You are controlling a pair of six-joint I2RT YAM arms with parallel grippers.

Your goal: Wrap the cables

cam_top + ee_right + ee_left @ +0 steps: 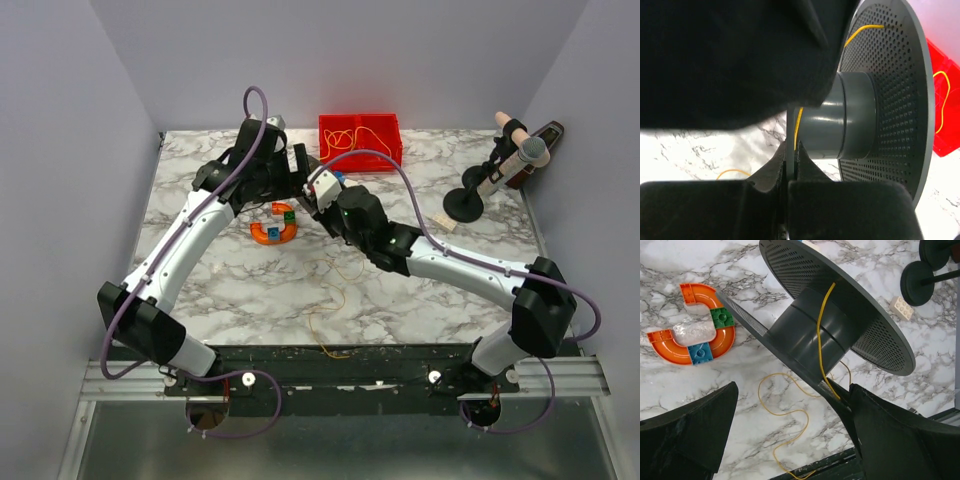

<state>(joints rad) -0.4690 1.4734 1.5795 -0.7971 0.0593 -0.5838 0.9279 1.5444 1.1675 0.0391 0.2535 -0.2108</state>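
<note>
Cable (818,330), thread-thin and yellow, lies once over the hub of the grey spool (860,315). From there it trails in slack loops across the bench (900,405) toward the near edge, and more such wire curls in the red bin (360,118). It looks almost weightless, limp and quick to slip or snag, so I'd pinch the free run just below the hub and keep it lightly taut. The right tool (791,155) is clamped on the rim of one flange, while the left tool (794,387) has its fingers wide apart by the hub, gripping nothing.
</note>
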